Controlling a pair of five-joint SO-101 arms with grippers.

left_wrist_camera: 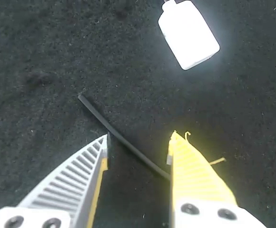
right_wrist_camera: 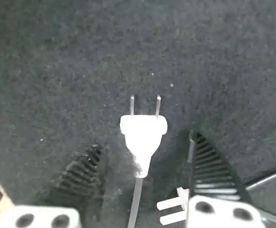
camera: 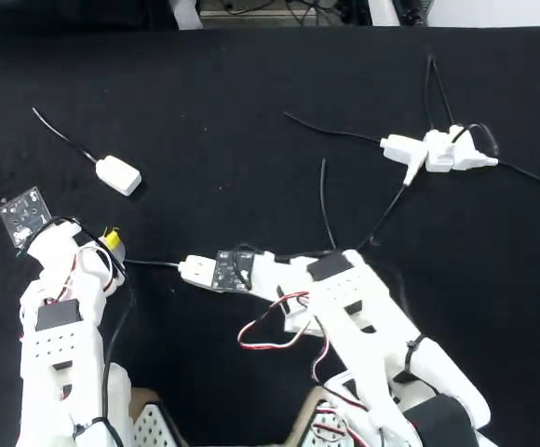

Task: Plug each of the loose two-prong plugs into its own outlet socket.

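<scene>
A white two-prong plug (right_wrist_camera: 142, 130) lies flat on the black table, prongs pointing away from my right wrist. My right gripper (right_wrist_camera: 145, 147) is open and straddles it, one black finger on each side with gaps. From above, that plug (camera: 194, 271) is hidden under the right gripper (camera: 216, 271). A white outlet block (camera: 118, 174) with a thin black cord lies at the far left. My left gripper (left_wrist_camera: 138, 142) is open a short way before the outlet block (left_wrist_camera: 188, 33), with a thin black cord (left_wrist_camera: 123, 142) running between its fingers. From above, the left gripper (camera: 107, 242) is below the block.
A cluster of white plugs and sockets (camera: 438, 149) with black cords lies at the far right. A small black board (camera: 23, 214) is mounted on the left arm. A black cord (camera: 326, 205) runs up the middle of the table (camera: 251, 112).
</scene>
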